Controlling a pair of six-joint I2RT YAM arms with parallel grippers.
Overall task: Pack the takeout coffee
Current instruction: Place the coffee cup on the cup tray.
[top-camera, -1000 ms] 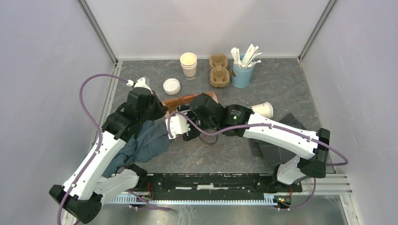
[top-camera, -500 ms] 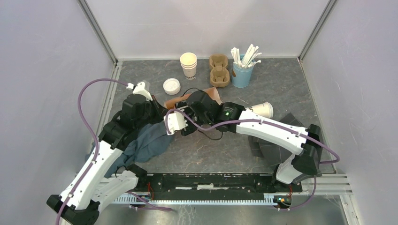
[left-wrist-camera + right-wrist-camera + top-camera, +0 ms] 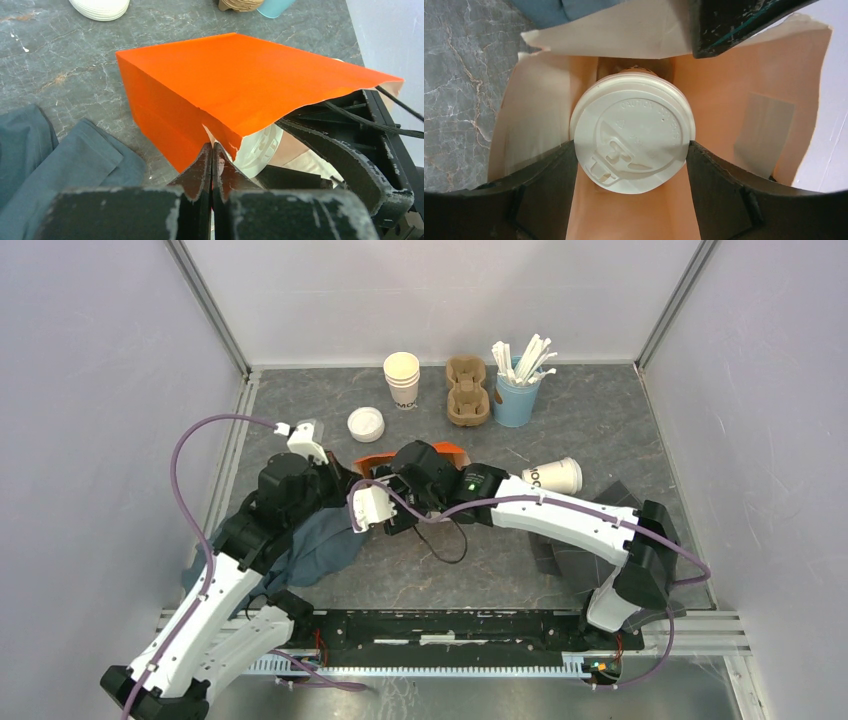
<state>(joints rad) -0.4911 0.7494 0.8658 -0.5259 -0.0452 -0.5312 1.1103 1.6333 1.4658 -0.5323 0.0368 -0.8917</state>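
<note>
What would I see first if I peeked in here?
The bright orange bag in the middle, its edge pinched by the left end effector. Inside its mouth, the right end effector grips a white-lidded cup. A second cup lies tipped over to the right.

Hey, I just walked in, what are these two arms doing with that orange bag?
The left gripper pinches the rim of the orange paper bag, holding its mouth open. The right gripper grips a lidded cup inside that mouth. A second lidded cup lies on its side on the table, not yet packed.
</note>
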